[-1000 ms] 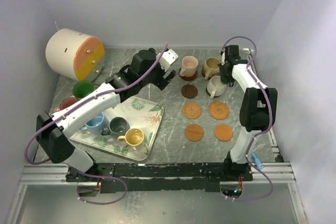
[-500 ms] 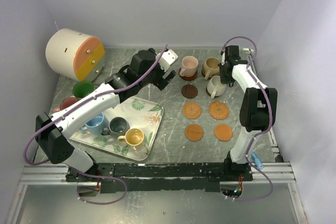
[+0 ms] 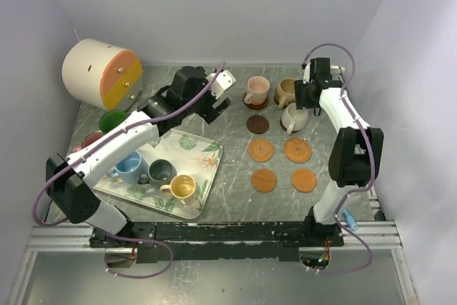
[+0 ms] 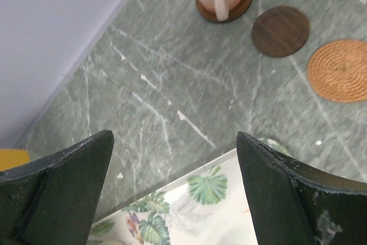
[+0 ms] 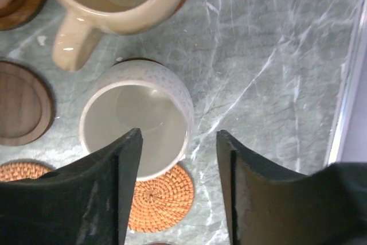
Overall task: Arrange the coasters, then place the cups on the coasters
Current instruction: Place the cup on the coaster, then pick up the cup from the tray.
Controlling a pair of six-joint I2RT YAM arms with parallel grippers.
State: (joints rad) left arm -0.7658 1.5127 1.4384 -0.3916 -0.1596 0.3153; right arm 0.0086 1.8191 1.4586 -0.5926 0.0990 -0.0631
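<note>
Three cups on coasters: the pink cup point(image 3: 256, 89), tan cup point(image 3: 285, 91) and cream cup point(image 3: 293, 116) stand close together at the far side of the table point(image 3: 235, 201), each with a dark disc edge showing under it.
Five bare coasters: one dark brown coaster point(image 3: 258, 124) lies just in front of the pink cup; two woven orange coasters point(image 3: 260, 151) and two smooth ones lie in a two-by-two block nearer the arms, none touching.
Tray: the leaf-print tray point(image 3: 207, 151) sits at the left and carries the light blue cup point(image 3: 128, 168), dark grey cup point(image 3: 161, 172) and yellow cup point(image 3: 183, 188).
Loose cups: the green cup point(image 3: 113, 121) and red cup point(image 3: 93, 139) stand on the table by the tray's far left corner.
Left claw point(image 4: 175, 142): spread wide and holding nothing, it hangs over bare table between the tray's far edge and the pink cup.
Right claw point(image 5: 179, 142): jaws partly apart, pointing down at the cream cup. One finger is over the cup's mouth and the other outside its wall. Whether either touches the rim cannot be told.
Cylinder: the big white-and-orange cylinder point(image 3: 98, 74) lies at the far left corner.
</note>
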